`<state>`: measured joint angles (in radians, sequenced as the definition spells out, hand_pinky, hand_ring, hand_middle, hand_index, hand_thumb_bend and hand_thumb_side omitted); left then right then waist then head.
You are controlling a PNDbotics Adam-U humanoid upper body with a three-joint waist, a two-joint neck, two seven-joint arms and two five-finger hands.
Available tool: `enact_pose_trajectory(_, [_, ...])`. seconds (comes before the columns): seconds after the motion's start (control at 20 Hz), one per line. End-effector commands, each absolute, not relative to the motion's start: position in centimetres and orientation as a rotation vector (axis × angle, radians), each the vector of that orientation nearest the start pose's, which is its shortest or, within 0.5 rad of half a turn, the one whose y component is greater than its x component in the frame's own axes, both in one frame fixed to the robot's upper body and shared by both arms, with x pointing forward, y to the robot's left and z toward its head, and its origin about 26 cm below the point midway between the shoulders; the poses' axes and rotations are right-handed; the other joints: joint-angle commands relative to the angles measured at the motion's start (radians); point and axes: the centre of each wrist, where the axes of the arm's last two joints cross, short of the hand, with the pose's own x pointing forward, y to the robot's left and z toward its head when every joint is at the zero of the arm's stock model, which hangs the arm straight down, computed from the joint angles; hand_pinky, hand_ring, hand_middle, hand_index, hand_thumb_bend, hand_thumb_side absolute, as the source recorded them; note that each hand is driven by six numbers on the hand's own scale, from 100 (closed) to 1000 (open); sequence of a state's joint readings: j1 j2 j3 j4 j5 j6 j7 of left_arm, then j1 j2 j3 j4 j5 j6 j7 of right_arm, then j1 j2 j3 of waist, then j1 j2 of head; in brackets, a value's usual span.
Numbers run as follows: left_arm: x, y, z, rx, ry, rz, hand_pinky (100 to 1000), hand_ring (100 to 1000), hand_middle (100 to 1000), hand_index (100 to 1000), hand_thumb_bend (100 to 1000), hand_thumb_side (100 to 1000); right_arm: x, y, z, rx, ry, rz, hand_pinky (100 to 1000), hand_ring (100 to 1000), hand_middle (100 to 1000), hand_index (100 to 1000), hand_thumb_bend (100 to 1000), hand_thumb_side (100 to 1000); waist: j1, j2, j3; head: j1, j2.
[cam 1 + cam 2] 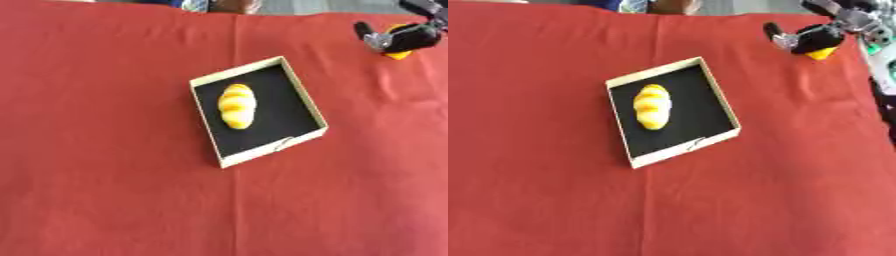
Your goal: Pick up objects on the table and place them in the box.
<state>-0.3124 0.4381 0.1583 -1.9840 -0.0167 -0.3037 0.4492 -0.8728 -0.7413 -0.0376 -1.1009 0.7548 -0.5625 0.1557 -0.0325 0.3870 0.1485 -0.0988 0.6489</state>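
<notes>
A shallow box (311,102) with cream walls and a black floor lies askew at the middle of the red tablecloth. A yellow bread roll (237,105) lies inside it, toward its left side. At the far right of the table my right hand (811,37) is down on a small yellow object (822,53), fingers open over it; only the object's lower edge shows under the hand. The left hand appears in neither view.
The red cloth (114,175) covers the whole table, with a crease running down the middle. Wrinkles in the cloth lie below the right hand. A person's clothing shows at the far edge.
</notes>
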Motion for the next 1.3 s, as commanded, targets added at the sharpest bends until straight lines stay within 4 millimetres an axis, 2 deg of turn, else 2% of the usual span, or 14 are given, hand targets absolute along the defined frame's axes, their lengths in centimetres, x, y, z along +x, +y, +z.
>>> enact_pose_trajectory(0.05, [29.4,31.7,23.6,-0.714,3.445,-0.161,836,837,676,810,100,691,42.1,-43.8,29.5,1.839,2.562,-1.909,896,1000,874,928,100,130,0.003,-0.021,-0.002,0.003,-0.008])
enact_pose_trajectory(0.3, [29.4,31.7,23.6,-0.717,3.444,-0.162,836,837,676,810,100,689,42.3,-45.8,27.8,1.951,2.561,-1.94,899,1000,877,932,100,155,0.008,-0.021,-0.002,0.001,-0.011])
enact_pose_trajectory(0.6, [29.4,31.7,23.6,-0.721,3.446,-0.164,836,837,676,810,100,693,42.5,-46.9,27.2,2.066,2.594,-1.895,901,1000,880,938,100,156,0.009,-0.02,-0.003,0.0,-0.013])
enact_pose_trajectory(0.85, [29.4,31.7,23.5,-0.718,3.45,-0.164,837,837,677,810,100,694,43.1,-46.8,27.2,2.115,2.641,-1.837,904,1000,886,949,100,158,0.011,-0.018,-0.002,0.0,-0.016])
enact_pose_trajectory(1.1, [29.4,31.7,23.5,-0.713,3.451,-0.164,837,837,677,810,100,697,43.9,-46.2,28.1,2.179,2.674,-1.734,909,1000,892,954,100,136,0.013,-0.015,0.0,-0.002,-0.02])
enact_pose_trajectory(1.3, [29.4,31.6,23.5,-0.709,3.452,-0.161,837,837,676,809,100,699,44.4,-45.9,28.2,2.215,2.63,-1.777,909,1000,894,953,104,171,0.012,-0.011,0.0,-0.003,-0.021])
